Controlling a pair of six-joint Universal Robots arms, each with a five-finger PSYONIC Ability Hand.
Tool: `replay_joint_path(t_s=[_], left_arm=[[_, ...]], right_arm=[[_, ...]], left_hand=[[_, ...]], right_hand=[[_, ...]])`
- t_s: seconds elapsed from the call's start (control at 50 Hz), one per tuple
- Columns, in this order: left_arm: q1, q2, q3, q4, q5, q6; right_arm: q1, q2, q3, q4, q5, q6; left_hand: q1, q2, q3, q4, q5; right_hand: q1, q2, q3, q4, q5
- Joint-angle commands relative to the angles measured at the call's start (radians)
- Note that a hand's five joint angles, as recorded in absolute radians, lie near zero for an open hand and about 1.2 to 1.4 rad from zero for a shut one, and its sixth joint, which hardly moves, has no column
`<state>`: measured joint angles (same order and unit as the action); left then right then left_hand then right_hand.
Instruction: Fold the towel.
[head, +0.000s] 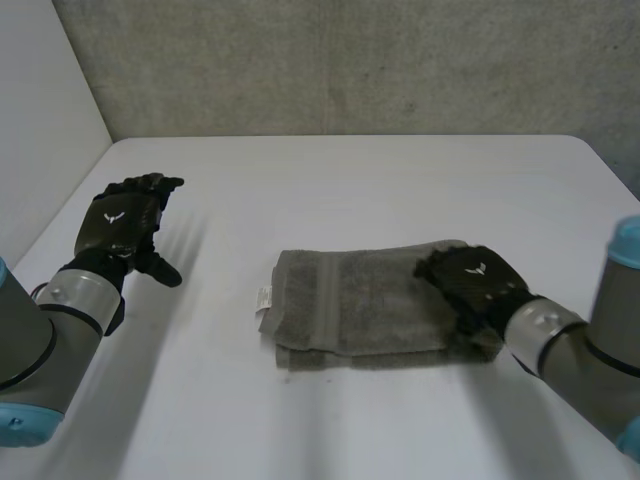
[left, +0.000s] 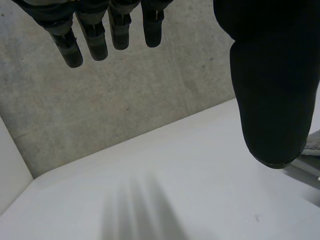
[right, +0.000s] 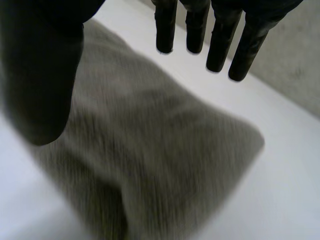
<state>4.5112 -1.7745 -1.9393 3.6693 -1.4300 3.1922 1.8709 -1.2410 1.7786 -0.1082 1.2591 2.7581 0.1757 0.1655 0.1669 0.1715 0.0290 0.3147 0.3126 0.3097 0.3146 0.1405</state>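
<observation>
Towel (head: 350, 300) folded on table (head: 400, 180), long axis side to side. Sits under right robot hand (head: 478, 285), fingers straight over right end, gripping nothing. Left robot hand (head: 122, 225) way off, open, empty.

Built from grey cylindrical arm segments (head: 22, 340) with light-blue end caps (head: 627, 243) and silver wrist cuffs (head: 537, 322), terminated by a black left hand (head: 125, 225) and a black right hand (head: 475, 283), each marked on the back with a small white emblem (head: 113, 217).
</observation>
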Motion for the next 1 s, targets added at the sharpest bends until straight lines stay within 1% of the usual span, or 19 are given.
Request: replay_joint_path(t_s=[0.02,0.06,0.1,0.12,0.16,0.24,0.36,0.4,0.46,0.5,0.56,0.66,0.76,0.8,0.84,0.9,0.94,0.96,1.0], left_arm=[[-0.021,0.003,-0.001,-0.003,-0.006,0.002],[-0.033,0.003,0.0,-0.006,-0.007,0.002],[-0.038,0.003,0.0,-0.008,-0.007,0.002],[-0.038,0.003,0.0,-0.008,-0.007,0.002],[-0.041,0.006,0.0,-0.011,-0.009,0.002],[-0.043,0.007,-0.001,-0.012,-0.009,0.0],[-0.043,0.009,0.0,-0.012,-0.009,-0.001],[-0.046,0.009,0.0,-0.012,-0.009,-0.001],[-0.047,0.007,0.0,-0.012,-0.009,-0.001],[-0.047,0.007,0.0,-0.012,-0.009,-0.001],[-0.047,0.009,-0.001,-0.012,-0.009,0.0],[-0.047,0.009,-0.001,-0.014,-0.009,0.0],[-0.049,0.013,0.0,-0.015,-0.006,0.002],[-0.049,0.023,0.002,-0.015,-0.006,0.003],[-0.053,0.05,0.011,-0.029,-0.006,0.003],[-0.078,0.082,0.035,-0.076,-0.016,0.002],[-0.095,0.095,0.061,-0.102,-0.029,0.002],[-0.095,0.095,0.062,-0.103,-0.029,0.002],[-0.144,0.098,0.124,-0.161,-0.068,-0.001]], right_arm=[[-0.139,-0.012,0.145,-0.107,-0.069,-0.011],[-0.151,-0.012,0.166,-0.13,-0.07,-0.012],[-0.159,-0.011,0.189,-0.163,-0.06,-0.012],[-0.159,-0.011,0.189,-0.163,-0.059,-0.012],[-0.174,-0.012,0.194,-0.198,-0.044,-0.018],[-0.179,-0.021,0.182,-0.229,-0.018,-0.048],[-0.13,-0.084,0.104,-0.22,0.008,-0.19],[0.011,-0.077,0.02,-0.209,0.013,-0.236],[0.086,-0.06,-0.03,-0.196,0.014,-0.252],[0.209,0.003,-0.128,-0.148,0.013,-0.274],[0.311,0.084,-0.22,-0.085,0.0,-0.322],[0.439,0.216,-0.316,-0.001,0.005,-0.418],[0.493,0.291,-0.347,0.044,0.019,-0.486],[0.491,0.291,-0.346,0.044,0.019,-0.483],[0.482,0.256,-0.335,0.035,0.025,-0.442],[0.479,0.224,-0.327,0.016,0.026,-0.39],[0.444,0.16,-0.295,-0.054,0.026,-0.228],[0.444,0.16,-0.295,-0.054,0.026,-0.227],[0.358,0.074,-0.253,-0.114,0.023,-0.047]], left_hand=[[-0.001,0.009,0.008,0.003,-0.029],[-0.001,0.009,0.008,0.003,-0.029],[-0.001,0.009,0.008,0.003,-0.029],[-0.001,0.009,0.008,0.003,-0.029],[-0.001,0.009,0.008,0.003,-0.029],[-0.001,0.009,0.008,0.003,-0.029],[-0.001,0.009,0.008,0.003,-0.029],[-0.001,0.009,0.008,0.003,-0.029],[-0.001,0.009,0.008,0.003,-0.029],[-0.001,0.009,0.008,0.003,-0.029],[-0.001,0.009,0.008,0.003,-0.029],[-0.001,0.009,0.008,0.003,-0.029],[-0.001,0.009,0.008,0.003,-0.029],[-0.001,0.009,0.008,0.003,-0.029],[-0.001,0.009,0.008,0.003,-0.029],[-0.001,0.009,0.008,0.003,-0.029],[-0.001,0.009,0.008,0.003,-0.029],[-0.001,0.009,0.008,0.003,-0.029],[-0.001,0.009,0.008,0.003,-0.029]], right_hand=[[0.205,0.207,0.21,0.205,0.204],[0.266,0.269,0.271,0.266,0.266],[0.57,0.572,0.575,0.57,0.57],[0.572,0.574,0.577,0.572,0.571],[1.079,1.081,1.084,1.079,1.079],[1.082,1.084,1.087,1.082,1.081],[1.082,1.084,1.087,1.082,1.081],[1.082,1.084,1.087,1.082,1.081],[1.082,1.084,1.087,1.082,1.081],[1.082,1.084,1.087,1.082,1.081],[1.082,1.084,1.087,1.082,1.081],[1.082,1.084,1.087,1.082,1.081],[1.082,1.084,1.087,1.082,1.081],[1.03,1.032,1.035,1.03,1.029],[0.141,0.143,0.146,0.141,0.141],[-0.018,-0.016,-0.013,-0.018,-0.019],[-0.14,-0.138,-0.135,-0.14,-0.14],[-0.14,-0.138,-0.135,-0.14,-0.14],[-0.14,-0.138,-0.135,-0.14,-0.14]])
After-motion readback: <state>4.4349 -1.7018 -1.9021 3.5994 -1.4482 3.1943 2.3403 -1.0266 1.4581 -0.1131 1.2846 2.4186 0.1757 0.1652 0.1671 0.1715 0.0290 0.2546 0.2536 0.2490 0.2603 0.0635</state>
